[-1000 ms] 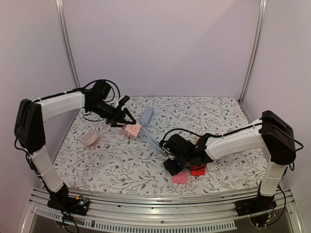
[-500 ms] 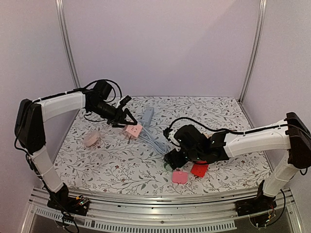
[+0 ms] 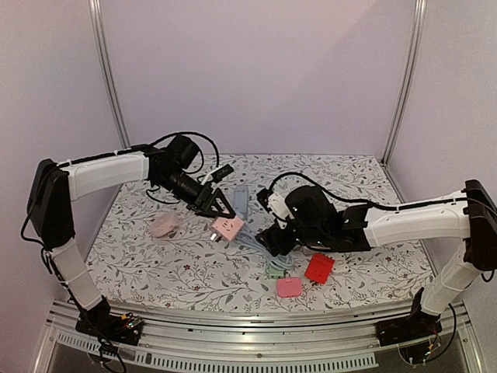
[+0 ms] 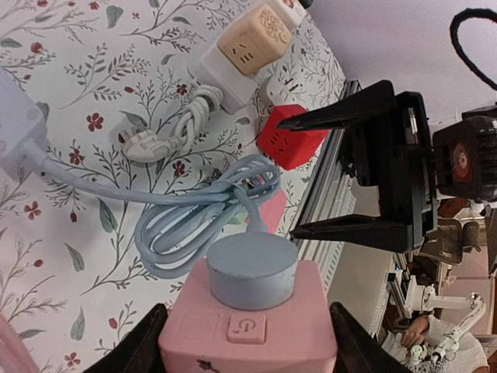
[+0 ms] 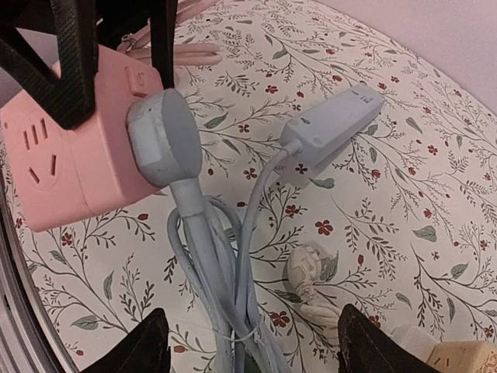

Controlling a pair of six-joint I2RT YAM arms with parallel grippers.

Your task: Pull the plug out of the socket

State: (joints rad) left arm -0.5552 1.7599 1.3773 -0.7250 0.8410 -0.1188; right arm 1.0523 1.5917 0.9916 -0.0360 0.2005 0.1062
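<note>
The left gripper (image 3: pixel 220 210) clamps the pink cube socket (image 4: pixel 248 336) by its sides, seemingly raised off the floral surface (image 3: pixel 357 183); the round grey-blue plug (image 5: pixel 165 134) sits flush in one face; the right gripper (image 4: pixel 292 177) stands wide open near it, holding nothing. The plug looks rigid, smooth and light, probably tight on its pins; pinch its rim, not the limp cable (image 5: pixel 208 256), and pull straight out.

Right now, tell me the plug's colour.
The plug seated in the pink socket is pale grey-blue, clearest in the left wrist view.
</note>
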